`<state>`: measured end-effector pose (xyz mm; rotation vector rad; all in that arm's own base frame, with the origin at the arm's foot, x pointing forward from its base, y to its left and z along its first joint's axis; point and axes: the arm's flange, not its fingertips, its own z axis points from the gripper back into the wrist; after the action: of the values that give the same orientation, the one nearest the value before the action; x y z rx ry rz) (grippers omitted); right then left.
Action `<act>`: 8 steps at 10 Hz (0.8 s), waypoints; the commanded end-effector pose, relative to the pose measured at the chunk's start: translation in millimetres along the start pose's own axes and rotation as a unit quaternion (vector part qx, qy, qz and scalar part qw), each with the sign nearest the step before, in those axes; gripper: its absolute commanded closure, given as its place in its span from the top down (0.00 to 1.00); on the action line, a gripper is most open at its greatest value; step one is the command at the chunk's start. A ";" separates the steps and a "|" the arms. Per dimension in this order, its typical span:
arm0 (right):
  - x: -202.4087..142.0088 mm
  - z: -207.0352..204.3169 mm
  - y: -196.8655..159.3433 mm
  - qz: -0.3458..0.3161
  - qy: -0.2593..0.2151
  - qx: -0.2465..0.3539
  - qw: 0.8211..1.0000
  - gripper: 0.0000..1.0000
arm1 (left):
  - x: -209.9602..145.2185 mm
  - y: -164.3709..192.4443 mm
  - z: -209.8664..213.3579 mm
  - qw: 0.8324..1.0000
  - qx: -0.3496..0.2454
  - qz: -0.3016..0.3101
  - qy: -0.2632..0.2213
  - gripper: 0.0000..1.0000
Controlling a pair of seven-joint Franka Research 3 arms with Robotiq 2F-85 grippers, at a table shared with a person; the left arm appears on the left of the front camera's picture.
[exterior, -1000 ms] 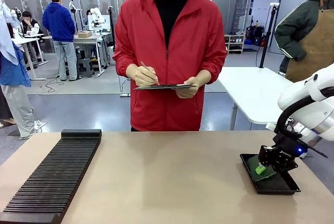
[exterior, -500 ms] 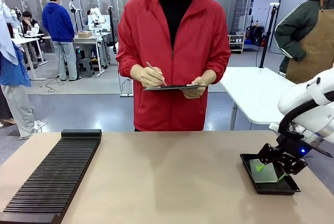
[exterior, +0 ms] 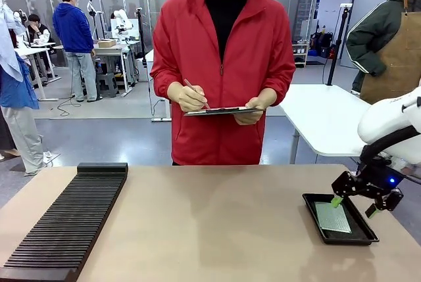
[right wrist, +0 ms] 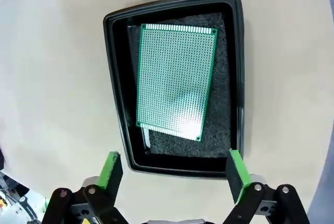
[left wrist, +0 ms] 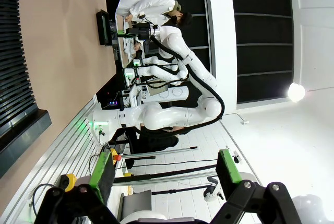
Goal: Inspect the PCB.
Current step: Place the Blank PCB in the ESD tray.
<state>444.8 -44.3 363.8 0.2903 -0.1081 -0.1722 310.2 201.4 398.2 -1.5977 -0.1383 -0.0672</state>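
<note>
Where a second ago the right tool [exterior: 354,206] sat low in the black tray [exterior: 317,220] with its green pads pinched over the PCB [exterior: 332,217], it now hangs above the tray's 2 o'clock corner with its jaws spread wide and nothing between them. The PCB has gone from tilted in that grip to lying flat on the tray's dark foam floor; in the right wrist view the board [right wrist: 176,81] sits slightly askew inside the tray [right wrist: 118,83], closer to the 9 o'clock wall, with a pale strip peeking from under its 7 o'clock corner, and the tool's two pads [right wrist: 110,169] stand apart below the tray's 6 o'clock rim, clear of the board. The person in the red jacket [exterior: 223,65] has shifted a little toward 3 o'clock, with the stylus [exterior: 196,93] on the tablet [exterior: 223,110] as before. The left tool [left wrist: 164,174] is also wide, its two green pads far apart, pointing off the table [left wrist: 62,51]. Counted: one PCB, one tray, one long black slotted rack [exterior: 66,226] at the table's 9 o'clock side, one tablet, one stylus, two tools.
</note>
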 end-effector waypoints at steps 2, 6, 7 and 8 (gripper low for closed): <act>3.0 -6.4 -2.6 -0.001 0.002 0.007 1.000 1.00 | -1.2 -1.7 -0.2 1.000 0.000 0.001 0.003 1.00; 3.0 -6.4 -2.6 -0.001 0.002 0.007 1.000 1.00 | -1.2 -1.7 -0.2 1.000 0.000 0.001 0.003 1.00; 3.0 -6.4 -2.6 -0.001 0.002 0.007 1.000 1.00 | -1.2 -1.7 -0.2 1.000 0.000 0.001 0.003 1.00; 3.0 -6.4 -2.6 -0.001 0.002 0.007 1.000 1.00 | -1.2 -1.7 -0.2 1.000 0.000 0.001 0.003 1.00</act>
<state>444.7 -46.9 358.5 0.2917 -0.0969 -0.1793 310.2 201.4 398.2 -1.5977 -0.1383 -0.0672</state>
